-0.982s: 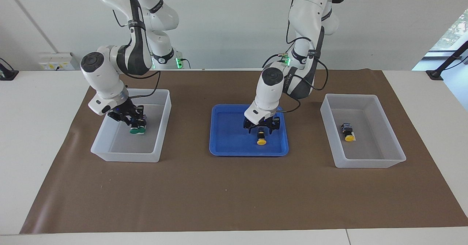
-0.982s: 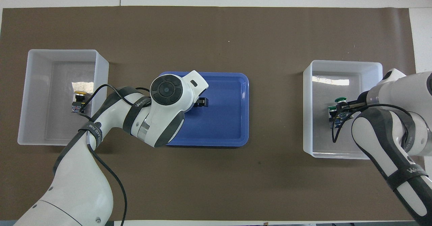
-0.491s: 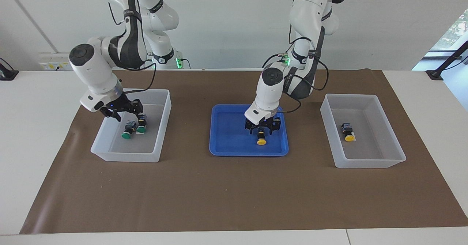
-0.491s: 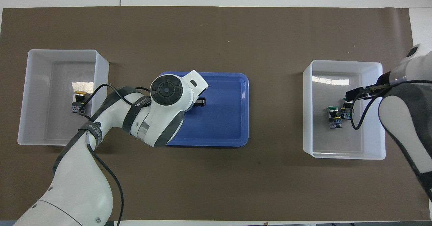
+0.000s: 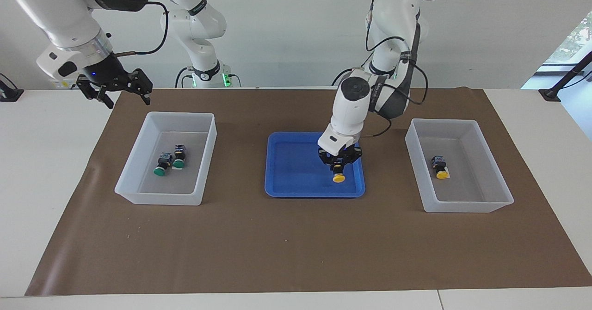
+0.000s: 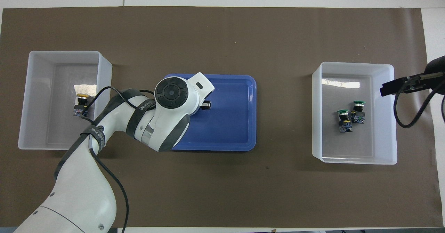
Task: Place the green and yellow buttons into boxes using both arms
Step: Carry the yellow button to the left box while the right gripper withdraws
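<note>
The left pincer grips a yellow button over the blue tray. The right pincer hangs wide open, high beside the box holding two green buttons. Another yellow button lies in the second box.

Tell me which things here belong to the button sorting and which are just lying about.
Job: two green buttons in one box; yellow button in the other box; yellow button in the left gripper over the blue tray; right gripper, open, raised.

Lying about: brown mat.
</note>
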Motion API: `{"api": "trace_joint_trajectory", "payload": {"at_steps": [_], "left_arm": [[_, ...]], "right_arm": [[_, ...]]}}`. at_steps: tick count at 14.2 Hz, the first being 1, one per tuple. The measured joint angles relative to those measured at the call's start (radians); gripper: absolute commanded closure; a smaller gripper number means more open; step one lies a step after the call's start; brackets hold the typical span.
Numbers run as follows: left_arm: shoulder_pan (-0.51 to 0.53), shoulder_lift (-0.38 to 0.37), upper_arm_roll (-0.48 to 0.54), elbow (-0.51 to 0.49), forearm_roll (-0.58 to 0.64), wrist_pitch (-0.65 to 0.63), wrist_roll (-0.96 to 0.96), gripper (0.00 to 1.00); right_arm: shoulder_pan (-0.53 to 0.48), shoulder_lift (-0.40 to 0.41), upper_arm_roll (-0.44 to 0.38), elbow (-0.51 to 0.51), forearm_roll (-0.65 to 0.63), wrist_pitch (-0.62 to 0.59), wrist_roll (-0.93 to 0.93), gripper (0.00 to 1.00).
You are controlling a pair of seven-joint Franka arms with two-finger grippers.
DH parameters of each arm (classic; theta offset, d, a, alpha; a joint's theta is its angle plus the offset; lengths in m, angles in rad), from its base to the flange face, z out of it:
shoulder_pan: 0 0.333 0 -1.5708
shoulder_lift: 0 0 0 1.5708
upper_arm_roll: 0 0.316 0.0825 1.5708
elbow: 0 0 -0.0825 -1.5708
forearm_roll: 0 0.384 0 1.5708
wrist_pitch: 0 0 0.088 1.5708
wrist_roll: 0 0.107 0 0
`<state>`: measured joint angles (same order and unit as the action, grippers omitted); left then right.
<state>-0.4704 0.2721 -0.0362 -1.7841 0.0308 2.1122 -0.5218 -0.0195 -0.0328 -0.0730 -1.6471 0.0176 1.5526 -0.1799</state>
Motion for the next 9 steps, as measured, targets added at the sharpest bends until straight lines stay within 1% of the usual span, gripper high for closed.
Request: {"api": "trace_joint_trajectory", "payload": {"at_steps": [2, 4, 7, 8, 9], "left_arm": [[0.126, -0.080, 0.004, 0.075, -0.004, -0.156, 0.095, 1.00], [0.266, -0.135, 0.011, 0.083, -0.008, -0.232, 0.276, 1.00], [0.481, -0.141, 0.016, 0.051, -0.016, -0.240, 0.567, 1.00], [0.535, -0.142, 0.017, 0.019, -0.018, -0.216, 0.642, 1.00], [0.577, -0.144, 0.017, -0.031, -0.019, -0.165, 0.698, 1.00]], "right_arm": [[0.000, 0.000, 0.002, -0.001, 0.000, 0.000, 0.014, 0.00], [0.000, 0.001, 0.002, -0.001, 0.000, 0.000, 0.040, 0.00], [0.009, 0.001, -0.007, -0.001, 0.000, 0.000, 0.053, 0.00], [0.021, 0.001, -0.019, -0.002, 0.000, 0.000, 0.054, 0.00], [0.032, 0.003, -0.029, -0.002, 0.000, 0.000, 0.060, 0.00]]}}
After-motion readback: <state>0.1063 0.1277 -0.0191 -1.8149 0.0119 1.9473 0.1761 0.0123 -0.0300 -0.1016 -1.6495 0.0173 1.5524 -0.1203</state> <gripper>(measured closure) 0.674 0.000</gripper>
